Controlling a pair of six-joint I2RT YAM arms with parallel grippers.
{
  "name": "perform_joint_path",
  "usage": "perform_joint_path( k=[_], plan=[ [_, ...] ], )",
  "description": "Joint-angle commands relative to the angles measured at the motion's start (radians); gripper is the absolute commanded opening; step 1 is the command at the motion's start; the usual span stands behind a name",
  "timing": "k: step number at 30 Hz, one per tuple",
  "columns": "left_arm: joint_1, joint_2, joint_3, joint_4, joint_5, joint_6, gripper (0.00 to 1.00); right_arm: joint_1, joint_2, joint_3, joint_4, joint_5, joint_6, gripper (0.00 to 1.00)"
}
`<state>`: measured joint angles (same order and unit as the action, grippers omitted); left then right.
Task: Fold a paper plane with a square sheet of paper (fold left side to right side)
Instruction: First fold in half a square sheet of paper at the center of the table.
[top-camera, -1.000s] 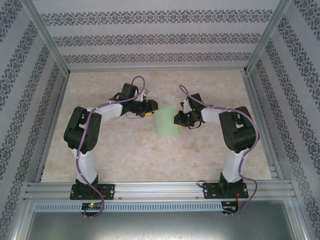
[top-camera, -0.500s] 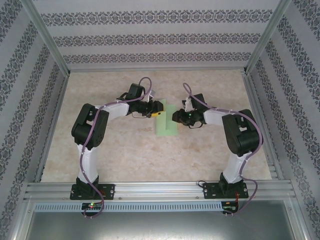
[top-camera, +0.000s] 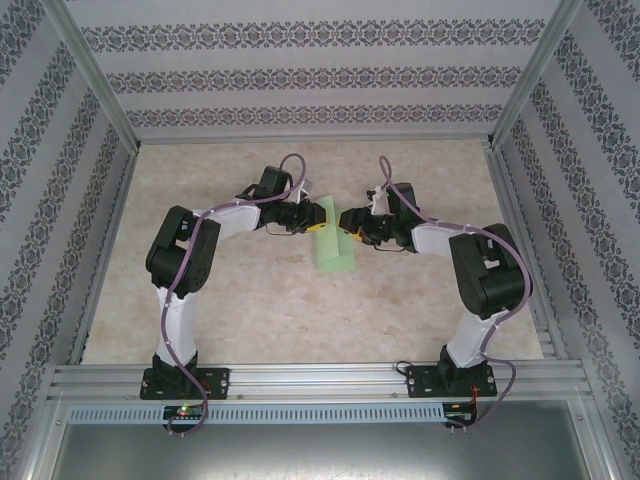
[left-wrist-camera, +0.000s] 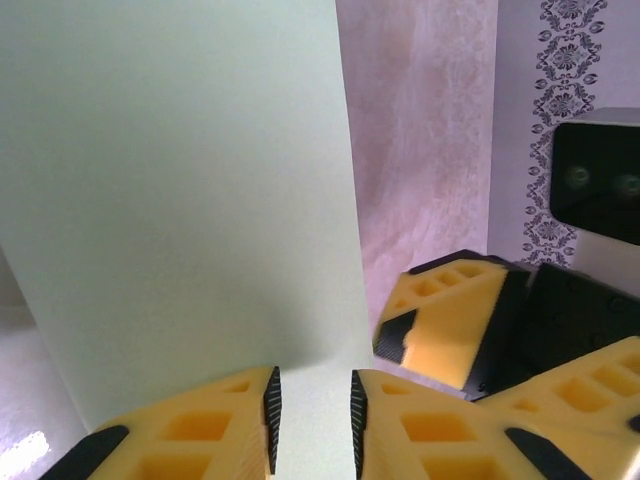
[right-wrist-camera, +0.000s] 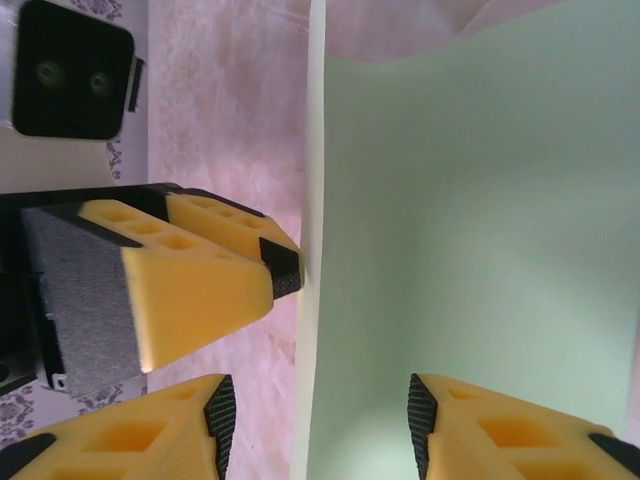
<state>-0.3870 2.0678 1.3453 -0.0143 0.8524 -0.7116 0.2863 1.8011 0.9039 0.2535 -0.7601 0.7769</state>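
Bench (top-camera: 250, 320): marbled beige, carrying the paper at centre frame. Square sheet of paper (top-camera: 334, 252): light green, lying between both tools, partly curving. Right tool (right-wrist-camera: 322, 420): standing wide open, straddling the sheet. Left tool (left-wrist-camera: 311, 405): standing narrowly open, sheet's face showing between its jaws.
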Motion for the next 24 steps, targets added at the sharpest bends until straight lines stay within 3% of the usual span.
perform_joint_path(
  k=[1,6,12,14,19,24],
  plan=[
    [-0.012,0.014,0.022,-0.01,-0.008,0.014,0.28,0.015,0.053,0.037,0.074,-0.053,0.054,0.49],
    [-0.012,0.012,0.021,-0.013,-0.008,0.017,0.28,0.037,0.107,0.07,0.108,-0.07,0.082,0.42],
    [-0.012,0.0,0.014,-0.019,-0.012,0.023,0.28,0.03,0.114,0.071,0.068,-0.046,0.051,0.15],
    [-0.012,-0.015,0.009,-0.023,-0.014,0.031,0.29,0.027,0.11,0.072,0.032,-0.031,0.024,0.1],
    [-0.011,-0.084,-0.023,-0.063,-0.06,0.068,0.37,0.016,0.094,0.077,-0.086,0.03,-0.059,0.08],
    [-0.01,-0.145,-0.052,-0.172,-0.182,0.11,0.48,0.01,0.092,0.102,-0.199,0.095,-0.131,0.08]
  ],
)
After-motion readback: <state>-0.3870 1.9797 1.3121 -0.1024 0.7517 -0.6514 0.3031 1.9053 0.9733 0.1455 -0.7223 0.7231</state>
